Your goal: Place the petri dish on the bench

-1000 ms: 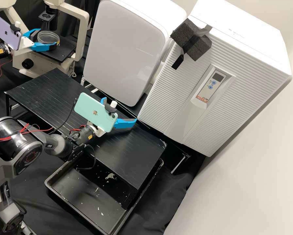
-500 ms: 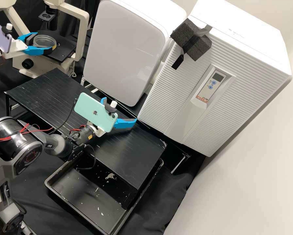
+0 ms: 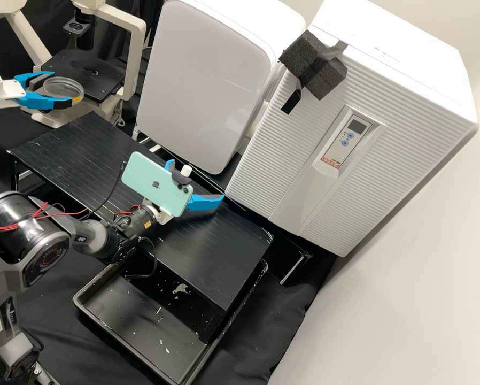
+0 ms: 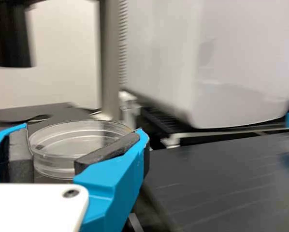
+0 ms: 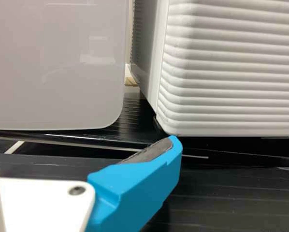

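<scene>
Top left in the high view, my left gripper (image 3: 62, 88) is shut on a clear round petri dish (image 3: 63, 90), held level in front of the microscope stage. In the left wrist view, the dish (image 4: 77, 135) sits between the grey pads of my left gripper (image 4: 77, 147). The black bench (image 3: 90, 139) lies below and to the right of the dish in the high view. Above the bench's middle is my right gripper (image 3: 197, 182), its fingers wide apart with nothing between them. The right wrist view shows one blue finger (image 5: 139, 183) of it clearly.
A beige microscope (image 3: 136, 59) with a black stage (image 3: 93, 80) stands behind the bench's left end. Two white appliances, one smooth (image 3: 202, 80) and one ribbed (image 3: 266, 155), line the bench's rear edge. A black tray (image 3: 144, 337) lies under the near edge.
My left gripper has carried the petri dish away from above the microscope stage, leftward and down in the high view. The right arm has kept still.
</scene>
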Tool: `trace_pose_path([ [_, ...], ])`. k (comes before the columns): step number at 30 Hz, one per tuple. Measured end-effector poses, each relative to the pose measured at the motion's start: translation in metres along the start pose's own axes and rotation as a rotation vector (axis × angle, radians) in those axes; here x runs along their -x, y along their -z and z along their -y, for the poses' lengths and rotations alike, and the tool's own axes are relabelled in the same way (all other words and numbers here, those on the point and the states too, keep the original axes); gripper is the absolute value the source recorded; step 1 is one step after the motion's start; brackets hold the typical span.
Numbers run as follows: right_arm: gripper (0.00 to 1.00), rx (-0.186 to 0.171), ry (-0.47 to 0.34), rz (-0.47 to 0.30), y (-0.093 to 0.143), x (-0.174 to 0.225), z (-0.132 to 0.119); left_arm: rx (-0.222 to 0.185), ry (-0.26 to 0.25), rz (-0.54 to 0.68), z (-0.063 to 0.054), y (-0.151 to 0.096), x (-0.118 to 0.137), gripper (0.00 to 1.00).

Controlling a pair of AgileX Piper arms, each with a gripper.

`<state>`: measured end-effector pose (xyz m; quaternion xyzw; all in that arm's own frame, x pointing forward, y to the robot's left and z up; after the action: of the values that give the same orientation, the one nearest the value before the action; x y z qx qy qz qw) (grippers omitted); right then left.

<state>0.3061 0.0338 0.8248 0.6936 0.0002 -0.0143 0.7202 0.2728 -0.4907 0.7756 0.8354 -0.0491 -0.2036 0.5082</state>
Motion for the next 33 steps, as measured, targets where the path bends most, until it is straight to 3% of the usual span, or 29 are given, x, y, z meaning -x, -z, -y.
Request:
trace_pose_path([
  [10,1.00,0.000,0.000,0.000,0.000,0.000,0.000,-0.014,0.010,0.183,0.002,-0.049,-0.003,0.00],
  [21,1.00,0.000,0.000,0.000,0.000,0.000,0.000,-0.079,0.041,0.359,0.009,-0.092,-0.031,0.00],
  [30,1.00,0.000,0.000,0.000,0.000,0.000,0.000,-0.175,0.156,0.472,0.029,-0.122,-0.062,0.00],
  [33,1.00,0.000,0.000,0.000,0.000,0.000,0.000,-0.189,0.206,0.499,0.036,-0.131,-0.073,0.00],
])
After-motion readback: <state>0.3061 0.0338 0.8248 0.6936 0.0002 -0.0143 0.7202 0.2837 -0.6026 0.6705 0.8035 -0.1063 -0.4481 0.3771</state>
